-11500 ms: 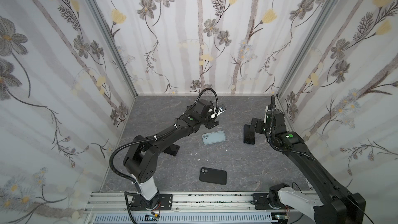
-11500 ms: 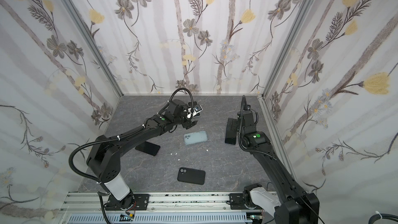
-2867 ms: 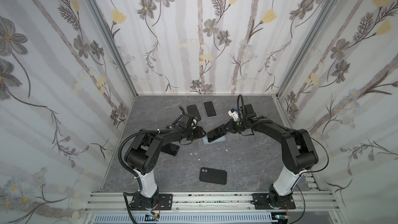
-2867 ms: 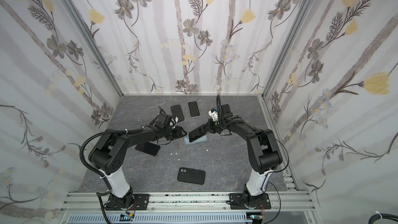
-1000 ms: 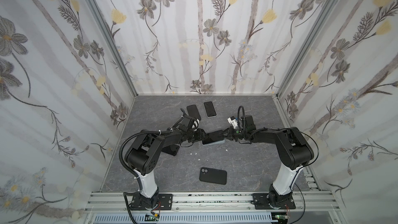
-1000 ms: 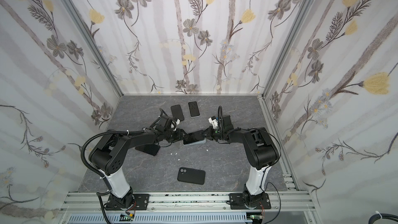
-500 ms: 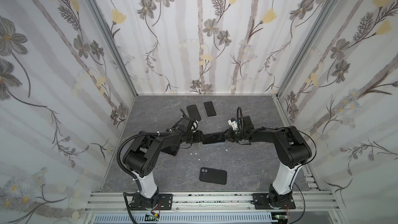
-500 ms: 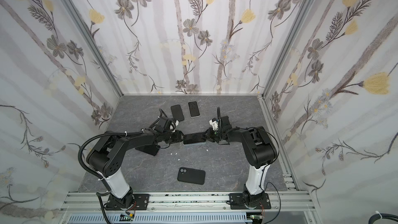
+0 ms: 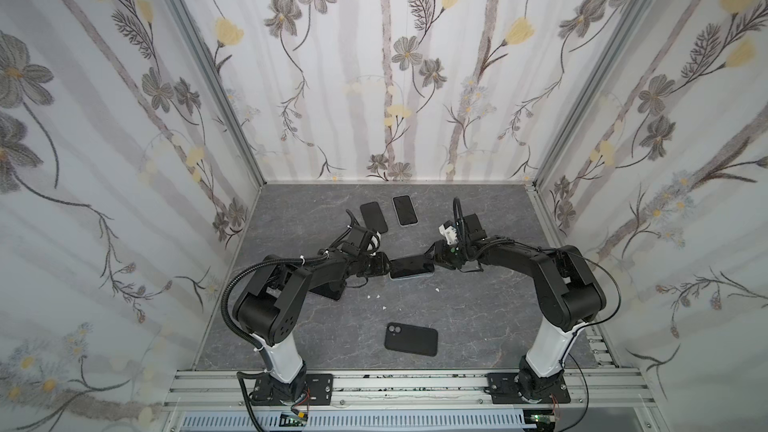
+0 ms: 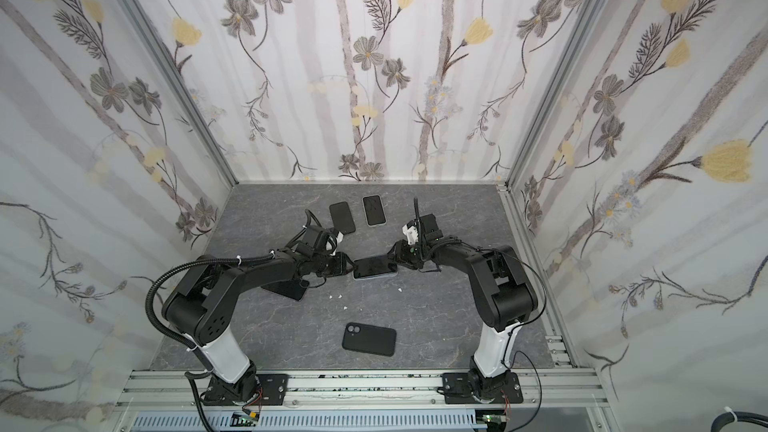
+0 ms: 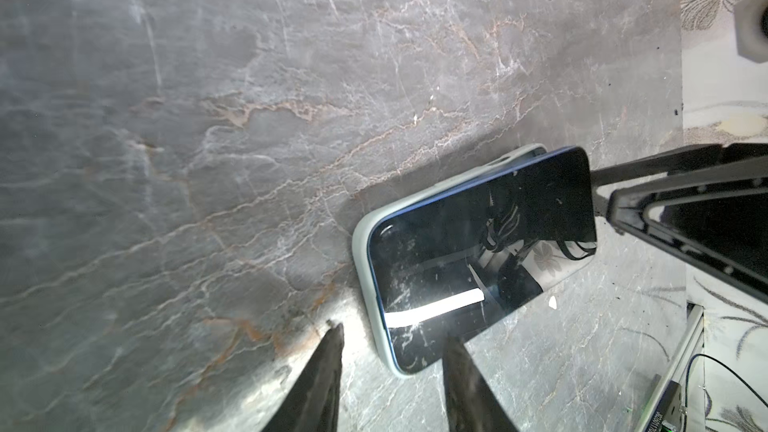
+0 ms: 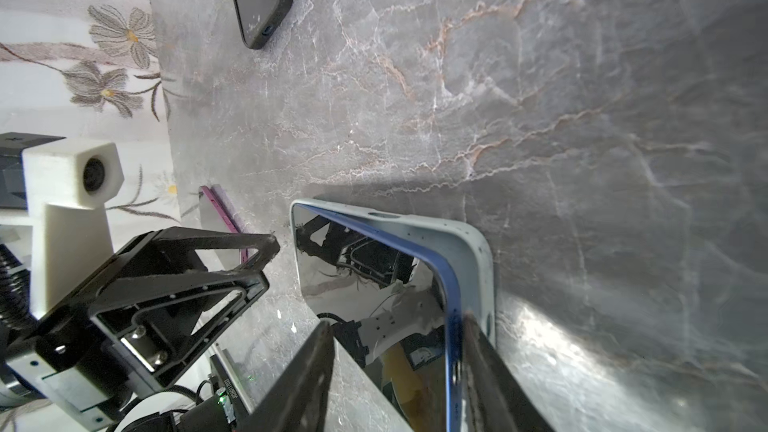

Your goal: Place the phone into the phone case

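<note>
Grey marbled bench (image 9: 478, 317) carries the pale phone case (image 11: 360, 251) at its middle, the blue phone (image 9: 411, 266) lying in it, the short end by the right fingers seemingly proud. Stiff, light, slick glass: best pressed down at that end. Left fingers (image 11: 322, 376) and right fingers (image 12: 307, 380) stand spread, pinching nothing.

Both black arms (image 9: 332, 270) stretched low and inward, left pincer (image 9: 384, 270) and right pincer (image 9: 436, 261) facing each other, jaws parted on both.

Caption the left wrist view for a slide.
Blue phone partly seated in a pale grey case on grey marbled tabletop, left fingers open at one end, right fingers at the other.
</note>
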Controlling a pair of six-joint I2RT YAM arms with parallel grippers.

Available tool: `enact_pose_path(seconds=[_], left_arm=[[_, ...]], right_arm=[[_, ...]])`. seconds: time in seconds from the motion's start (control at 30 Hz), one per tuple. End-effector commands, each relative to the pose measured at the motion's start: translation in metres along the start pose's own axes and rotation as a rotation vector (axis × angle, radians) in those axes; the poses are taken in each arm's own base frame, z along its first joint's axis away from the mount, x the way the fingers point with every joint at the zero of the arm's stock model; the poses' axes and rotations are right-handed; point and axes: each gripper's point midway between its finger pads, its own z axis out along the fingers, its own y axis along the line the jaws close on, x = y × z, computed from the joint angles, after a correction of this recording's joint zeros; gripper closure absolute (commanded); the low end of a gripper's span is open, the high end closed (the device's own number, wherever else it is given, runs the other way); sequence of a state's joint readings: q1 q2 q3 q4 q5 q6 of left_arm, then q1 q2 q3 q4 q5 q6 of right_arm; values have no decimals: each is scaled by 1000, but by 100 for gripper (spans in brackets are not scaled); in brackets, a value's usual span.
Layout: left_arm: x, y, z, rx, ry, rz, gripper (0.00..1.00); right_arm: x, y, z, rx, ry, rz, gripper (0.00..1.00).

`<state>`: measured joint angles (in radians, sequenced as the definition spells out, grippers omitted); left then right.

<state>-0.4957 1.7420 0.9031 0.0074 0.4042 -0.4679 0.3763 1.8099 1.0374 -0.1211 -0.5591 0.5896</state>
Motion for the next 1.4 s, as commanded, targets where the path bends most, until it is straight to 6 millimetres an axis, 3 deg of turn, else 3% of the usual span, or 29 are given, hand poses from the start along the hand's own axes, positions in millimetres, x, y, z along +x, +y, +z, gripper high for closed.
enact_pose_path(seconds=[0.0, 0.37, 0.57, 0.7, 1.03, 1.23, 1.37], left_arm=[[0, 4, -3, -23, -7, 14, 61], [8, 10, 0, -36, 25, 1, 66], [16, 9, 9, -23, 64, -5, 68], [19, 8, 14, -7, 81, -4, 71], [30, 7, 23, 10, 126, -6, 81], [31, 6, 22, 12, 130, -5, 90], [31, 6, 20, 7, 125, -8, 88]], right_arm=[[3, -6, -8, 74, 6, -17, 49], [-2, -8, -23, 124, -2, -59, 50], [7, -20, -14, 128, 55, -52, 60], [12, -21, -5, 116, 82, -53, 70], [27, -20, 10, 89, 144, -65, 85], [30, -13, 12, 83, 155, -81, 87], [33, -10, 13, 84, 168, -93, 86]])
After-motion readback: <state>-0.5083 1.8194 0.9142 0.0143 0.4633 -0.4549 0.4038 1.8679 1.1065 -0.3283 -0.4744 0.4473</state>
